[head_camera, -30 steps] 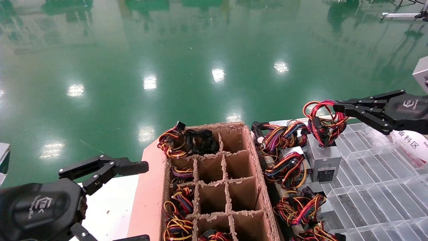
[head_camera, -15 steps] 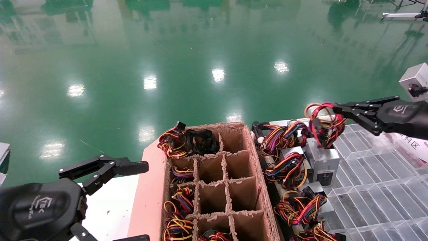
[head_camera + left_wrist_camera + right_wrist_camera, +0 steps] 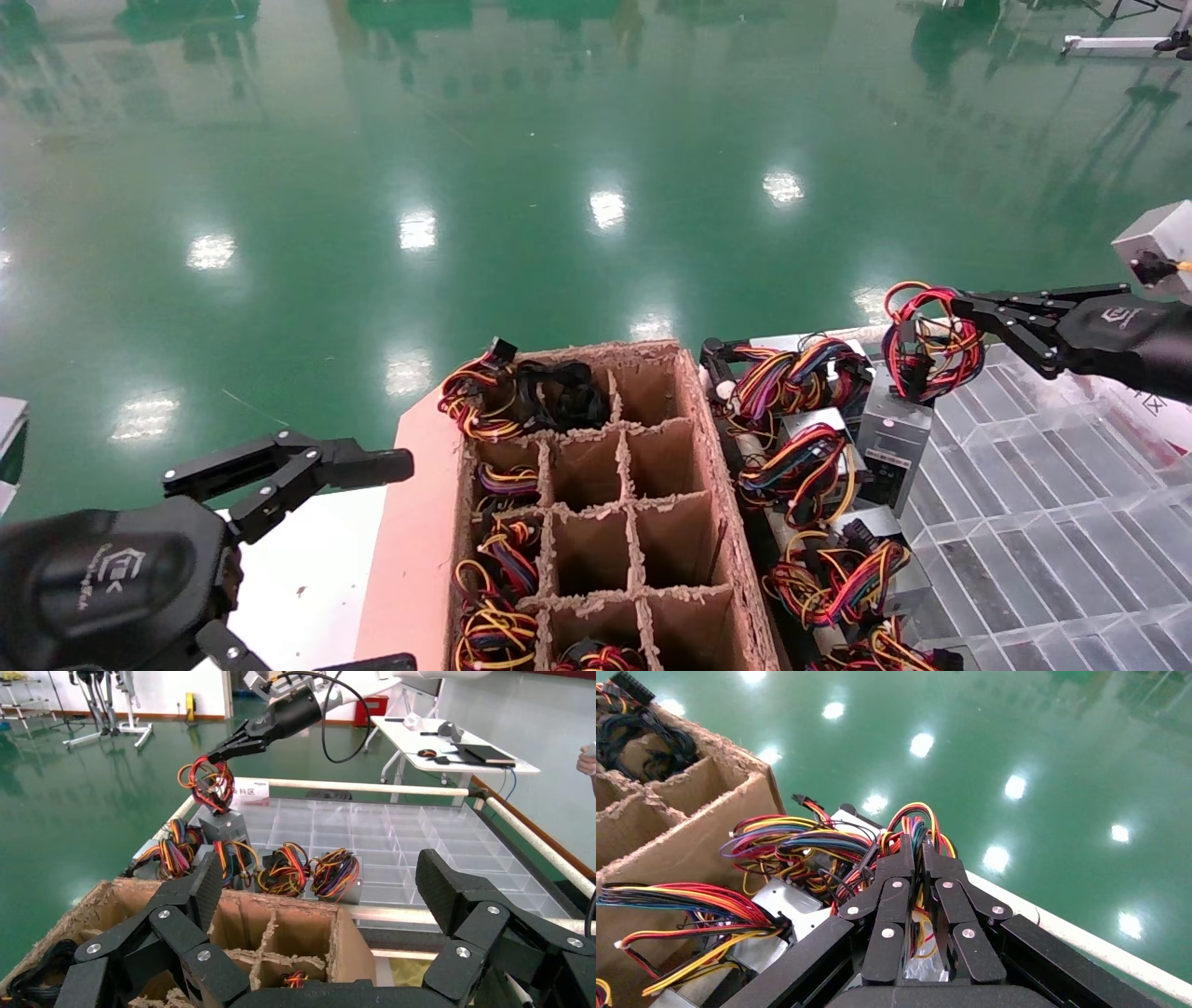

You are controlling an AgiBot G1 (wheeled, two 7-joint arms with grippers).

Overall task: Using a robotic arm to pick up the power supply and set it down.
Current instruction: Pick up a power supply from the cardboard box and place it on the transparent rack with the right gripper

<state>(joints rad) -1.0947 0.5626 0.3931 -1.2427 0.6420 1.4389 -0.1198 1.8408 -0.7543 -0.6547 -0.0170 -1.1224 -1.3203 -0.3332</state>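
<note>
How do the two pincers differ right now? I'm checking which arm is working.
The right pincer is shut on the power supply's wire loop, out over the clear tray. The left pincer is open and holds nothing, low beside the cardboard box. Both are black with linkage fingers.

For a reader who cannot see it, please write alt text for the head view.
The right gripper is shut on the wire loop of a grey power supply, holding it at the edge of a clear divided tray. Beside it stands a cardboard box with compartments; the left gripper waits open, low and near.
</note>
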